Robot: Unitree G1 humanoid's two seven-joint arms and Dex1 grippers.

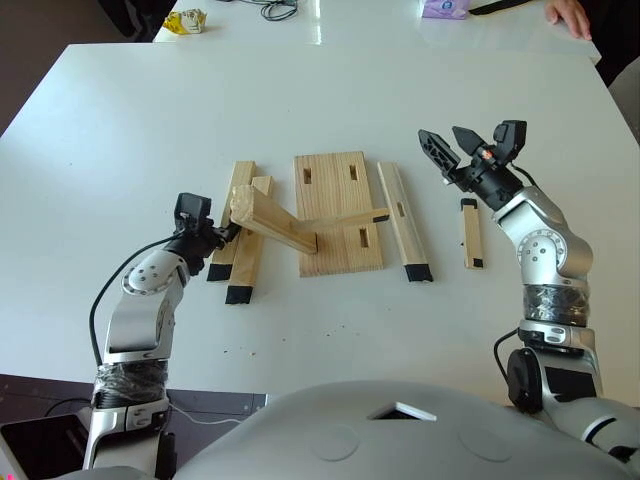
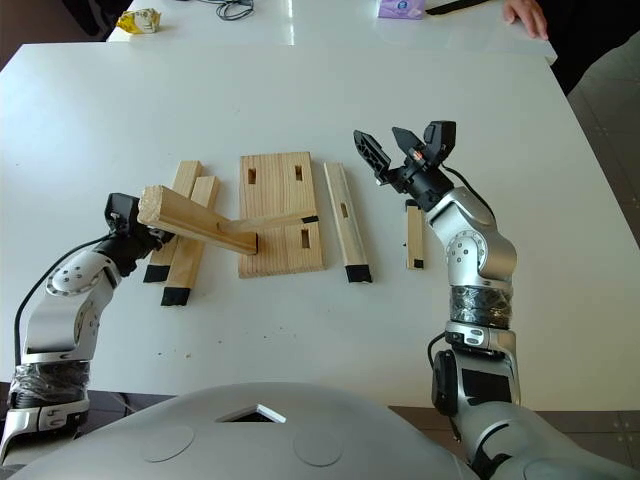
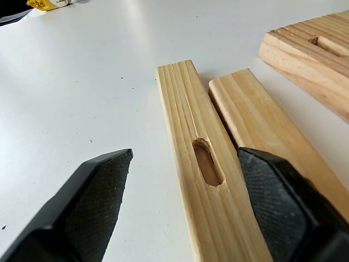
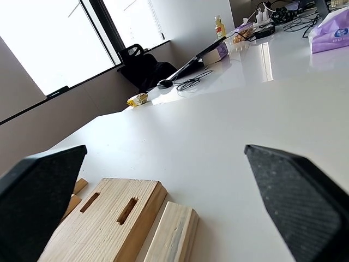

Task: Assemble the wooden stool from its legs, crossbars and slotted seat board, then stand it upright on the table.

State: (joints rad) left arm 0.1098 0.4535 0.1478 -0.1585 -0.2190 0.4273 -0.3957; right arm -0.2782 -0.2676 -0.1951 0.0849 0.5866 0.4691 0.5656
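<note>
Left wrist view: lining up on a leg (image 3: 182,103) with left gripper (image 3: 185,155) and right gripper (image 1: 442,135) both open, probably closing next

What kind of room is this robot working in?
Probably an office or workroom: a white table, a black office chair beside large windows, and cables and a tissue box on the neighbouring desk.

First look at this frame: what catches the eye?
A tilted leg with a crossbar plugged into it reaches across the seat board at the table's middle. The left tool is open by that leg's left end, over two flat legs. The right tool hangs open in the air near a loose bar on the right.
</note>
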